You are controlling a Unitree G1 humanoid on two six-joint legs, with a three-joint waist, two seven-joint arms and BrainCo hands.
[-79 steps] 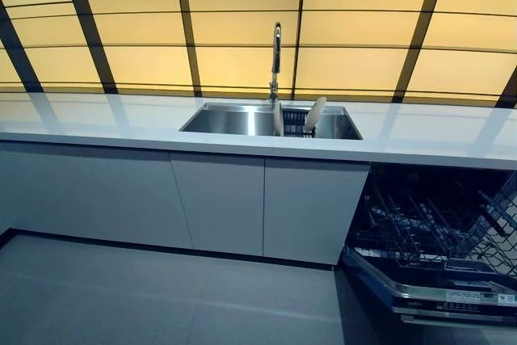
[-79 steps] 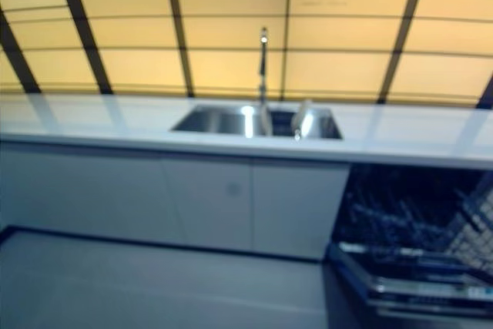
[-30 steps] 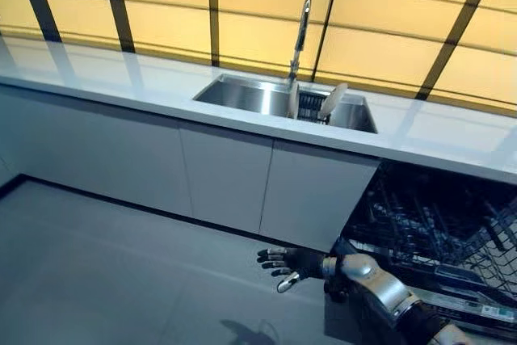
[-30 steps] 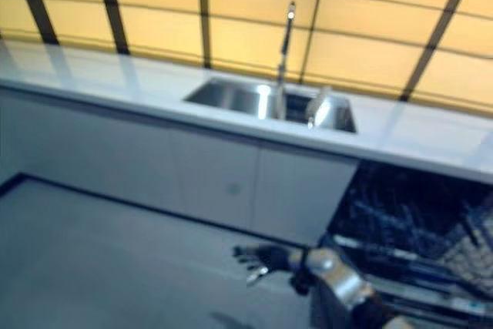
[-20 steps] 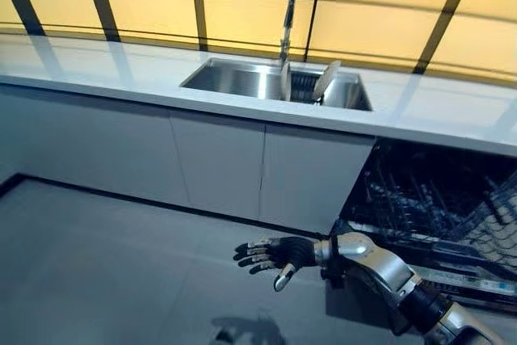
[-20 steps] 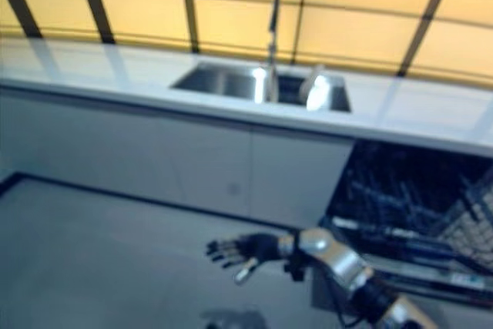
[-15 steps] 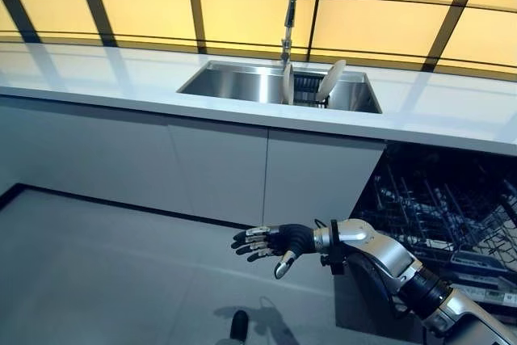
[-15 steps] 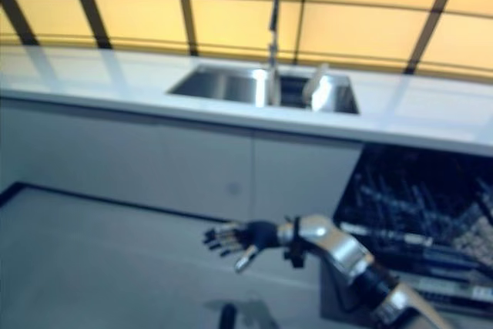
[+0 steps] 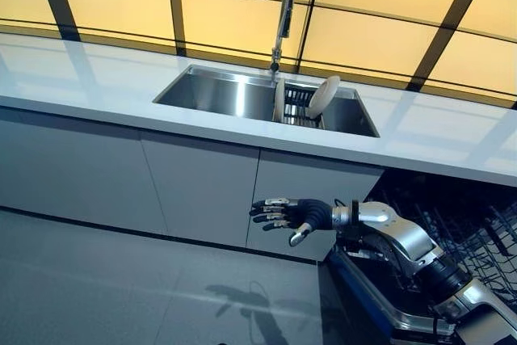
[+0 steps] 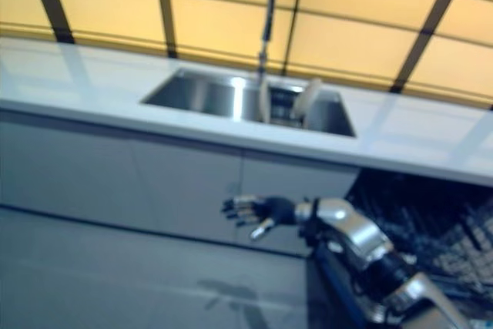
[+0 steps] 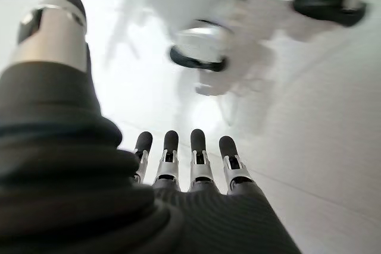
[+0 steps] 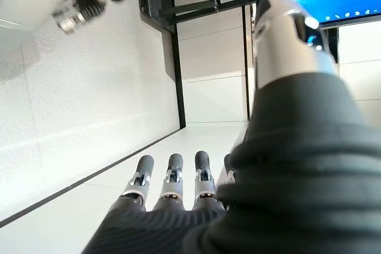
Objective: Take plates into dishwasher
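Observation:
Two white plates stand in a dark rack inside the steel sink (image 9: pixel 218 93): one edge-on (image 9: pixel 279 101), one leaning (image 9: pixel 321 96). They also show in the right eye view (image 10: pixel 304 98). My right hand (image 9: pixel 289 214) is open and empty, fingers spread, held out in front of the white cabinet doors below the sink, well short of the plates. My left hand (image 11: pixel 178 168) shows only in its wrist view, fingers straight, holding nothing, with the floor beyond it. The open dishwasher (image 9: pixel 477 228) with its dark wire rack is at the lower right.
A tall faucet (image 9: pixel 282 6) rises behind the sink. A long white counter (image 9: pixel 97 86) runs across the view, with white cabinet doors (image 9: pixel 194 191) under it. The lowered dishwasher door (image 9: pixel 367 300) juts out beside my right arm. Grey tiled floor (image 9: pixel 97 288) lies to the left.
The camera has moved nearer to the counter. My right hand has risen from near the floor to cabinet height, still open. The plates have not moved.

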